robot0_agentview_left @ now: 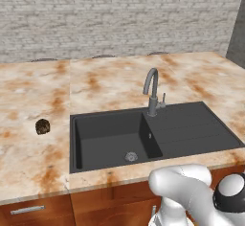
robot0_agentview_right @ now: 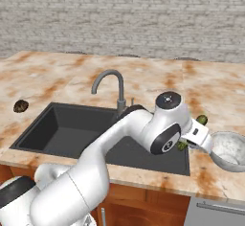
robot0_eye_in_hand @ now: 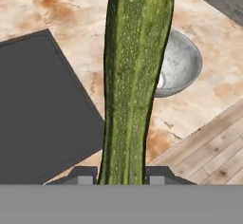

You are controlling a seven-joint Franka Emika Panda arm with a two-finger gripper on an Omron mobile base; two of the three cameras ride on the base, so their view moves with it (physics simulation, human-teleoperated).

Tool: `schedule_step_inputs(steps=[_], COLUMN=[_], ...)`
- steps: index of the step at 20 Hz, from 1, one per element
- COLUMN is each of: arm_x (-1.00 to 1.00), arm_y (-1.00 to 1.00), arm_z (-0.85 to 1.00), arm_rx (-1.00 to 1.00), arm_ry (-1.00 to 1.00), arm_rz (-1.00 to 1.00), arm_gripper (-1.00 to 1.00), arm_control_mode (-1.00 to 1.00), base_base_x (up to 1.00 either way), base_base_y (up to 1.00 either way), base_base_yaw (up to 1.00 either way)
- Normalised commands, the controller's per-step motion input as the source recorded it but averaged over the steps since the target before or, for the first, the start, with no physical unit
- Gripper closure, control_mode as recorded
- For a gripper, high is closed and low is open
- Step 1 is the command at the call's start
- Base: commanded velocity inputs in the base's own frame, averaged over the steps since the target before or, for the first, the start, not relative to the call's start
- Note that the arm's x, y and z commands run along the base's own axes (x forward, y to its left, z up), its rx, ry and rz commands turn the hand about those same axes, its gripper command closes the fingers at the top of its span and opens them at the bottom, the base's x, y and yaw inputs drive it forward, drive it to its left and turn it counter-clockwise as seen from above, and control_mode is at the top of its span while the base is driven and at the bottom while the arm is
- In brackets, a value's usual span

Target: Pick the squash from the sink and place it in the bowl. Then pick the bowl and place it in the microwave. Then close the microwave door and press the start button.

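Note:
My gripper (robot0_agentview_right: 194, 135) is shut on the squash (robot0_agentview_right: 202, 119), a slender green vegetable whose two ends stick out on either side of the hand. It hangs over the marble counter, just left of the silver bowl (robot0_agentview_right: 228, 149), which stands to the right of the sink (robot0_agentview_right: 72, 129). In the hand view the squash (robot0_eye_in_hand: 135, 76) rises between the fingertips of the gripper (robot0_eye_in_hand: 121, 178) and covers the left part of the bowl (robot0_eye_in_hand: 184, 64). The dark sink basin (robot0_agentview_left: 112, 141) holds nothing. The microwave and its door are out of view.
A curved grey faucet (robot0_agentview_left: 152, 88) stands behind the sink beside the draining board (robot0_agentview_left: 196, 127). A dark brown round lump (robot0_agentview_left: 42, 127) lies on the counter to the sink's left. The counter's front edge runs close to the bowl, with wooden floor (robot0_eye_in_hand: 209, 147) below.

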Motion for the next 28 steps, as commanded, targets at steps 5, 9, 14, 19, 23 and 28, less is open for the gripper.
schedule_step_inputs(steps=[5, 9, 14, 19, 23, 28], arm_x=[0.48, 0.41, 0.45, 0.19, 0.05, 0.14], arm_y=[-1.0, -1.0, -0.98, -0.61, -0.21, -0.02], arm_z=[-0.23, -0.32, -0.31, -0.25, -0.4, -0.49], arm_rx=[-0.01, 0.0, 0.0, 0.03, 0.01, 0.0], arm_ry=[0.14, 0.07, 0.0, 0.01, 0.08, 0.03], arm_rz=[0.07, 0.06, 0.26, 0.24, 0.13, 0.1], arm_gripper=[1.0, 1.0, 1.0, 1.0, 1.0, 1.0], arm_control_mode=[-1.0, -1.0, -1.0, -1.0, -1.0, -1.0], base_base_x=[0.0, 0.0, 0.0, 0.0, 0.0, 0.0], base_base_y=[0.0, 0.0, 0.0, 0.0, 0.0, 0.0], base_base_yaw=[0.0, 0.0, 0.0, 0.0, 0.0, 0.0])
